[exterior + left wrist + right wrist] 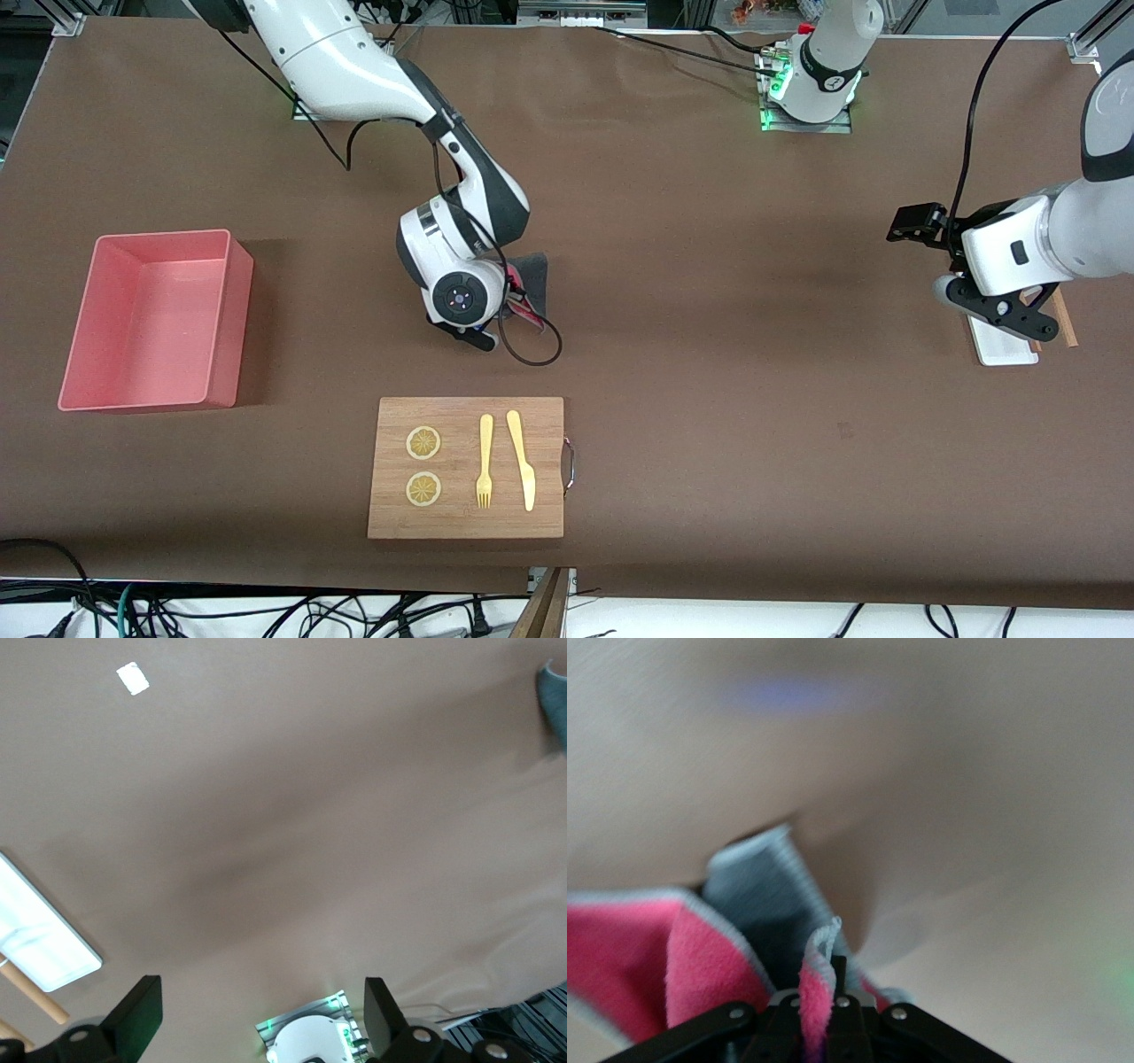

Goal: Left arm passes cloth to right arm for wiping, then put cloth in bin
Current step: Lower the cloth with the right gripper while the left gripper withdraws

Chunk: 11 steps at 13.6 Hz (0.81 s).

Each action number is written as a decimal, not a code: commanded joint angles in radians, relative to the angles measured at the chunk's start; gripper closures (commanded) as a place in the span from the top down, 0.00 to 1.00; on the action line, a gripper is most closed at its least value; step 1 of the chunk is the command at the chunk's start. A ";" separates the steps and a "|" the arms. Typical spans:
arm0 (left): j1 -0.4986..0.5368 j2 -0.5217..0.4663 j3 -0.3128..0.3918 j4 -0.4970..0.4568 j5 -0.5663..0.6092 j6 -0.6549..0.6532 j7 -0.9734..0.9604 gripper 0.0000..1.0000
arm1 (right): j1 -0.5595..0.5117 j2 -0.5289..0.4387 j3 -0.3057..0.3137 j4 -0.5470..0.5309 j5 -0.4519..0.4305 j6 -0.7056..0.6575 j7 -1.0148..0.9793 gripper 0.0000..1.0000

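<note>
Right end effector (819,1028) is clamped on the cloth (532,276), low on the worktop (709,266) mid-table, farther from the front camera than the wooden board (466,467). I see the cloth bunched, magenta-red inside, dark grey outside, pale edging. Left end effector (263,1010) moves with fingers apart near the white tray (1001,341).

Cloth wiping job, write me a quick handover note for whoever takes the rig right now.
Right gripper: shut on the cloth, low at the table mid-way, farther from the front camera than the board.
Left gripper: open, empty, moving near the white tray at the left arm's end.
Bin: at the right arm's end, nothing in it.
Done: handover, cloth is with the right arm.
Left: finish wiping, then drop the cloth in the bin.
</note>
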 commanded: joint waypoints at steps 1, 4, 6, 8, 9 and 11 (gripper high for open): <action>0.026 -0.199 0.000 -0.287 0.043 0.153 0.039 1.00 | -0.047 -0.023 -0.016 -0.025 -0.022 -0.036 -0.092 0.00; 0.055 -0.275 -0.002 -0.469 0.105 0.332 0.100 1.00 | -0.047 -0.030 -0.100 -0.030 -0.051 -0.112 -0.203 0.00; 0.082 -0.270 0.004 -0.457 0.106 0.330 0.175 1.00 | -0.047 -0.040 -0.166 -0.030 -0.054 -0.151 -0.296 0.00; 0.117 -0.269 0.026 -0.394 0.086 0.331 0.092 1.00 | -0.047 -0.044 -0.241 -0.030 -0.054 -0.191 -0.411 0.00; 0.152 -0.270 0.027 -0.351 0.058 0.333 0.005 1.00 | -0.047 -0.047 -0.275 -0.030 -0.056 -0.202 -0.477 0.00; 0.184 -0.269 0.027 -0.317 0.021 0.342 -0.120 1.00 | -0.049 -0.044 -0.320 -0.030 -0.054 -0.199 -0.563 0.00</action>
